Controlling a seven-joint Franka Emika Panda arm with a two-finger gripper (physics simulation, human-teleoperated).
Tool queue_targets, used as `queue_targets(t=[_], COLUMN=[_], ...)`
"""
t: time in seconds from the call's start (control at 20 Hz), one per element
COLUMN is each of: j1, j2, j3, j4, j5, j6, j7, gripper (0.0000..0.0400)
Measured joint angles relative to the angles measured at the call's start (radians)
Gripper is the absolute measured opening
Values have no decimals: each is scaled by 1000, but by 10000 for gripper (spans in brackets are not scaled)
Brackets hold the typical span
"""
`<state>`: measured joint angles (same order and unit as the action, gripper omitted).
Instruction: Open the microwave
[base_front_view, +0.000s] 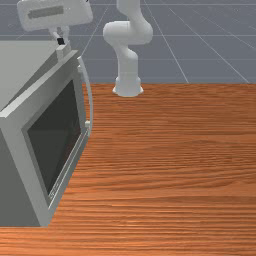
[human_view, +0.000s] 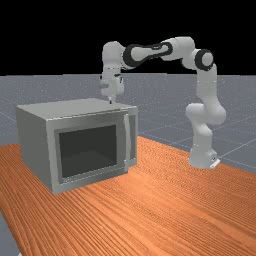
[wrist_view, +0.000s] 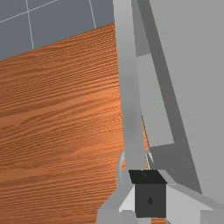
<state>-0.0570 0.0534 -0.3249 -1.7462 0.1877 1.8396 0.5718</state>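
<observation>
Front view: one grey microwave (base_front_view: 20, 65), at the front view's left, on the counter (base_front_view: 170, 150); door (base_front_view: 21, 150) ajar, curved handle (base_front_view: 90, 100). Fingers (base_front_view: 61, 41): pressed together, near the door's top edge. Arm base (base_front_view: 128, 87): beyond, on the counter.

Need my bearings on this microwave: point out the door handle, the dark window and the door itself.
Door handle (human_view: 128, 142): far view, about midway along its upright bar.
Dark window (base_front_view: 56, 137): front view, near the middle of the pane.
Door (wrist_view: 129, 87): wrist view, on its long top edge.
</observation>
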Motion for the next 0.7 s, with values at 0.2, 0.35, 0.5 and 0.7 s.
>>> queue_targets(t=[0.2, 0.35, 0.5, 0.7], j1=[-47, -49, -41, -43], j2=[7, 44, 69, 64], j3=[-33, -29, -22, -16], j4=[18, 15, -1, -11], j5=[-23, -31, -32, -34], j6=[4, 17, 27, 38], j7=[3, 10, 16, 20], gripper=[0, 0, 10, 19])
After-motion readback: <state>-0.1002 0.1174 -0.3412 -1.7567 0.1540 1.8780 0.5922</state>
